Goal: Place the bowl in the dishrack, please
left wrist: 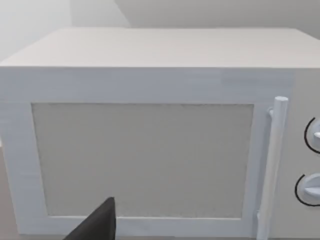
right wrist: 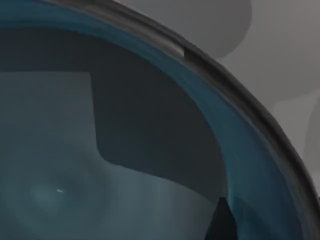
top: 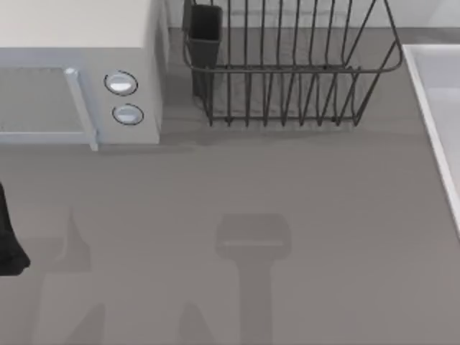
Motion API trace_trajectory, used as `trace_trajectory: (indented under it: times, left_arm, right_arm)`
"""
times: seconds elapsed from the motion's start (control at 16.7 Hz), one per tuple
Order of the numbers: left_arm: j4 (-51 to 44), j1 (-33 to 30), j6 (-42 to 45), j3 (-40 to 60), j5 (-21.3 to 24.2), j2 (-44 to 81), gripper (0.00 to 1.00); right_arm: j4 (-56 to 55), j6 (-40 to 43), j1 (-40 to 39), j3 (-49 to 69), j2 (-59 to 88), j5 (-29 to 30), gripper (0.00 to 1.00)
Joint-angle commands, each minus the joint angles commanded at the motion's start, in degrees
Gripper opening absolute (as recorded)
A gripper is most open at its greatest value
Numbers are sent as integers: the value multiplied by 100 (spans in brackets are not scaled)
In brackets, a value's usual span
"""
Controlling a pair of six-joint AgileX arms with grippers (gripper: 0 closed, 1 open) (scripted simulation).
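Note:
The teal-blue bowl (right wrist: 150,130) sits very close in the right wrist view, its inside and dark curved rim facing the camera. One dark finger (right wrist: 220,223) of my right gripper lies against the bowl's inner wall near the rim, and the gripper is shut on the bowl. Grey table with soft shadows shows far beyond the rim. The dishrack (top: 287,72), a dark wire basket with upright tines and a dark utensil cup (top: 205,36) at its left corner, stands at the back middle of the table. My left arm (top: 8,241) is parked at the table's left edge.
A white microwave (top: 79,72) with two round knobs (top: 121,83) stands at the back left, beside the dishrack. The left wrist view faces its door (left wrist: 142,160) and handle. A white raised edge (top: 435,108) runs along the table's right side. Arm shadows fall on the bare grey table (top: 251,241).

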State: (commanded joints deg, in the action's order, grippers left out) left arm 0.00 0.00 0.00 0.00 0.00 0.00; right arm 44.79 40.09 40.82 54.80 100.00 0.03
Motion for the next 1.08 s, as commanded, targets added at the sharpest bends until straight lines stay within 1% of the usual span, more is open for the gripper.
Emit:
trace_trajectory:
  times: [0.12,0.18,0.78,0.96,1.08]
  left_arm:
    - [0,0,0,0,0,0,100]
    - [0,0,0,0,0,0,100]
    - [0,0,0,0,0,0,100]
    - [0,0,0,0,0,0,100]
    - [0,0,0,0,0,0,100]
  right_arm:
    - [0,0,0,0,0,0,2]
    - [0,0,0,0,0,0,0]
    - [82,4,1,81,-22,3,0]
    - [662,47,23,652,-63,7,0]
    - [1354,82,44,1269,-99,5,0]
